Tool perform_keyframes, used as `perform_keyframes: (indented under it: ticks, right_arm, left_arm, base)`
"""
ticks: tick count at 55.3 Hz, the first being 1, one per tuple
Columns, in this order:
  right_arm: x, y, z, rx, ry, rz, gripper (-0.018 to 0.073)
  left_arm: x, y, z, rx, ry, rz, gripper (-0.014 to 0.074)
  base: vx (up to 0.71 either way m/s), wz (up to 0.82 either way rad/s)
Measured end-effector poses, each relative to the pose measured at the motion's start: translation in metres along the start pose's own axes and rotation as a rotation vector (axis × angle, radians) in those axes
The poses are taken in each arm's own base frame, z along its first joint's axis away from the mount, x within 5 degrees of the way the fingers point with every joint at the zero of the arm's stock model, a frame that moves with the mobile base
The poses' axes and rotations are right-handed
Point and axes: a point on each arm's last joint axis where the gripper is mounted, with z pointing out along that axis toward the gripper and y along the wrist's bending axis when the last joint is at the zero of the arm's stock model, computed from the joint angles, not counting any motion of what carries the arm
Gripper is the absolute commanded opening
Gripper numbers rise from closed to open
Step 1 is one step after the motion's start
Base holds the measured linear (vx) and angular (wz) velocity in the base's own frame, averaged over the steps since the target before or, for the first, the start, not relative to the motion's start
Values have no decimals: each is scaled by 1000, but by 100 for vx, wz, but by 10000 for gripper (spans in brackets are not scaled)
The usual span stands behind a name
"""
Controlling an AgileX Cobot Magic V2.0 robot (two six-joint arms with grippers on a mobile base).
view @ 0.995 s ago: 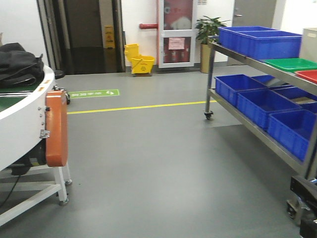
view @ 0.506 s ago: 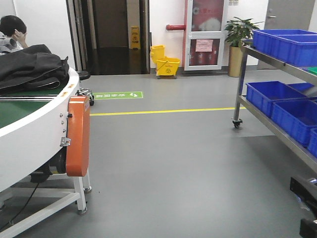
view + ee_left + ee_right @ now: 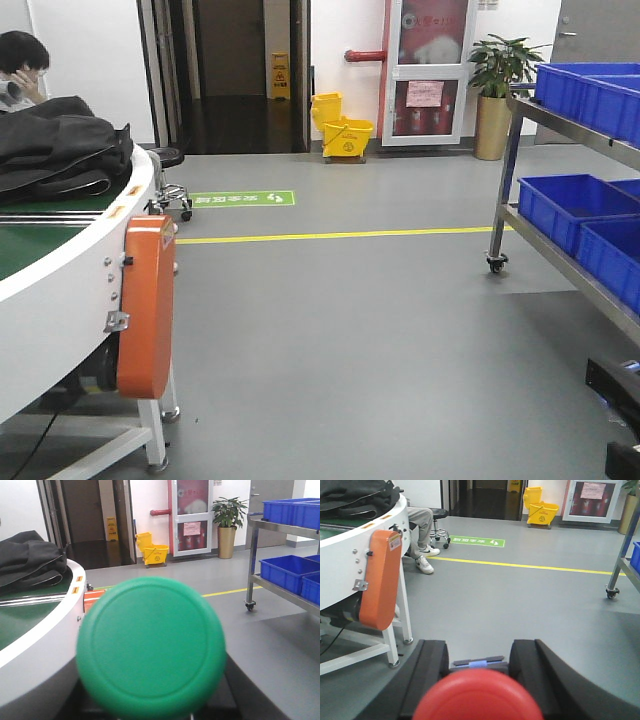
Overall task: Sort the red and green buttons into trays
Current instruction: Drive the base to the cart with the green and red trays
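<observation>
Green plastic fills the middle of your left wrist view: the green button (image 3: 150,647), blurred and seen cap-on, hides its own body and the left gripper behind it, so you cannot tell whether those fingers clamp it. Both wrist cameras look level across the grey floor (image 3: 520,600), between the white conveyor (image 3: 345,570) and the steel rack (image 3: 505,190) of blue crates (image 3: 570,205), which the frame's right edge cuts off. Your right gripper (image 3: 479,650) points forward, its dark fingers (image 3: 430,672) closed against a dark piece behind the red button (image 3: 477,695). Only the glossy round red cap shows, cropped by the bottom edge.
</observation>
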Motion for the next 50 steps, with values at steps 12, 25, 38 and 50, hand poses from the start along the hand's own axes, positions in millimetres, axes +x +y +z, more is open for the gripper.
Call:
perform_keyframes:
  ticks: [12, 25, 38, 50]
  right_arm:
    - [0, 0, 0, 0, 2, 0, -9]
    - [0, 0, 0, 0, 3, 0, -9]
    - [0, 0, 0, 0, 4, 0, -9]
    - [0, 0, 0, 0, 4, 0, -9]
  left_arm:
    - [0, 0, 0, 0, 0, 0, 0]
    - [0, 0, 0, 0, 0, 0, 0]
    - [0, 0, 0, 0, 0, 0, 0]
    - [0, 0, 0, 0, 0, 0, 0]
  base:
    - [41, -6]
    - [43, -5]
    - [44, -5]
    - [43, -8]
